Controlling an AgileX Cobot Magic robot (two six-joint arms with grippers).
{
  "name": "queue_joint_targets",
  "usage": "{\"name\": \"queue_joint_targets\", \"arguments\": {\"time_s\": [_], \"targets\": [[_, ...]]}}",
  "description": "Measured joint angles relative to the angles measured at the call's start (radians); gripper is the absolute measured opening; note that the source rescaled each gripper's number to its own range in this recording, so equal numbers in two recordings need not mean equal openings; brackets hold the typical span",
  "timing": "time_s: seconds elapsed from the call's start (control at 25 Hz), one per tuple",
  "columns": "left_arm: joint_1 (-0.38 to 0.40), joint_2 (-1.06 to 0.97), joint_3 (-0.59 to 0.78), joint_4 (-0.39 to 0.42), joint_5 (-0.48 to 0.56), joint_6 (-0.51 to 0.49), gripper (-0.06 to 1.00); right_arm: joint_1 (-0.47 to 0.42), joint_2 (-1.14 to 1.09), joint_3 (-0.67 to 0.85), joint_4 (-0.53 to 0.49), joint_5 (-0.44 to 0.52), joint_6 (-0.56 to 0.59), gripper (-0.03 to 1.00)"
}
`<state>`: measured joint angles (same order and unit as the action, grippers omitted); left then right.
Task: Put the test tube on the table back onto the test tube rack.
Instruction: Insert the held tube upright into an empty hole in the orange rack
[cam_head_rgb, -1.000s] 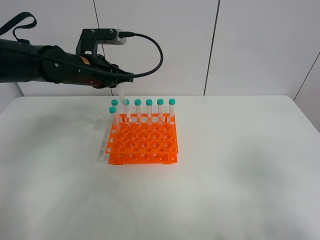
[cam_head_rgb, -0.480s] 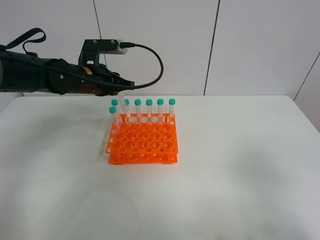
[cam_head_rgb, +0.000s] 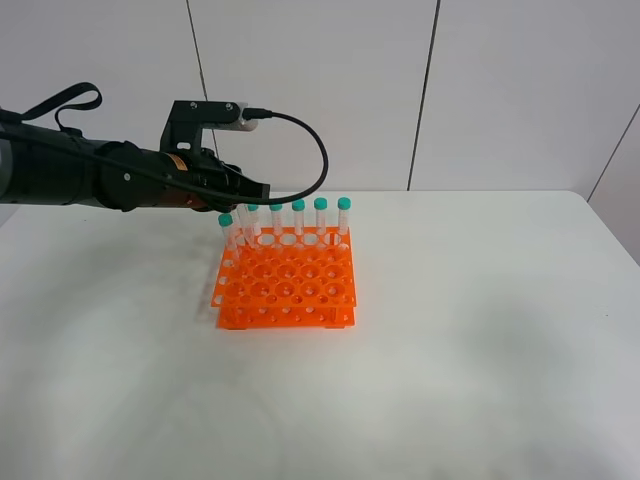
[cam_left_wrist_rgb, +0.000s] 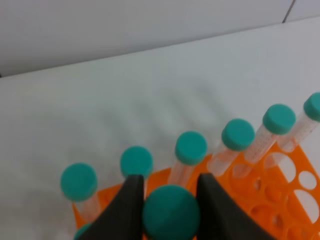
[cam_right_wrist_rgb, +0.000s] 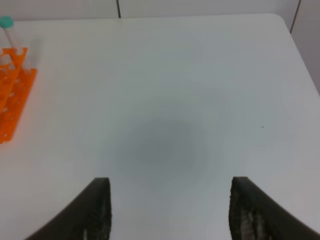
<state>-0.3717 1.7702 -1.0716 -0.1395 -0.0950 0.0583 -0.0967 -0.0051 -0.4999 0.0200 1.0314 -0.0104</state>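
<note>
My left gripper (cam_head_rgb: 246, 190) is shut on the test tube's teal cap (cam_left_wrist_rgb: 171, 214) and holds the tube upright over the back left part of the orange test tube rack (cam_head_rgb: 286, 286). The tube's clear body (cam_head_rgb: 243, 214) reaches down among the back-row tubes; I cannot tell whether its tip sits in a hole. Several identical teal-capped tubes (cam_head_rgb: 298, 206) stand in the back row, and one more (cam_head_rgb: 226, 221) on the left side. They also show in the left wrist view (cam_left_wrist_rgb: 238, 134). My right gripper (cam_right_wrist_rgb: 167, 210) is open and empty above the white table (cam_right_wrist_rgb: 175, 100).
The rack stands at the table's middle left (cam_head_rgb: 480, 350). Its edge (cam_right_wrist_rgb: 11, 95) and one tube cap (cam_right_wrist_rgb: 6, 22) show in the right wrist view. A white panelled wall (cam_head_rgb: 500, 90) stands behind the table. The left arm's black cable (cam_head_rgb: 318, 150) loops above the rack.
My left arm has come down with the tube, from above the back-row caps to level with them. The rack and its tubes have not moved.
</note>
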Motion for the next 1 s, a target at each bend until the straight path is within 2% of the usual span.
{"name": "queue_joint_targets", "arguments": {"time_s": [1.0], "targets": [[-0.01,0.052,-0.001,0.0,-0.032,-0.007,0.0,0.0,0.0,0.0,0.0,0.0,0.0,0.76]]}}
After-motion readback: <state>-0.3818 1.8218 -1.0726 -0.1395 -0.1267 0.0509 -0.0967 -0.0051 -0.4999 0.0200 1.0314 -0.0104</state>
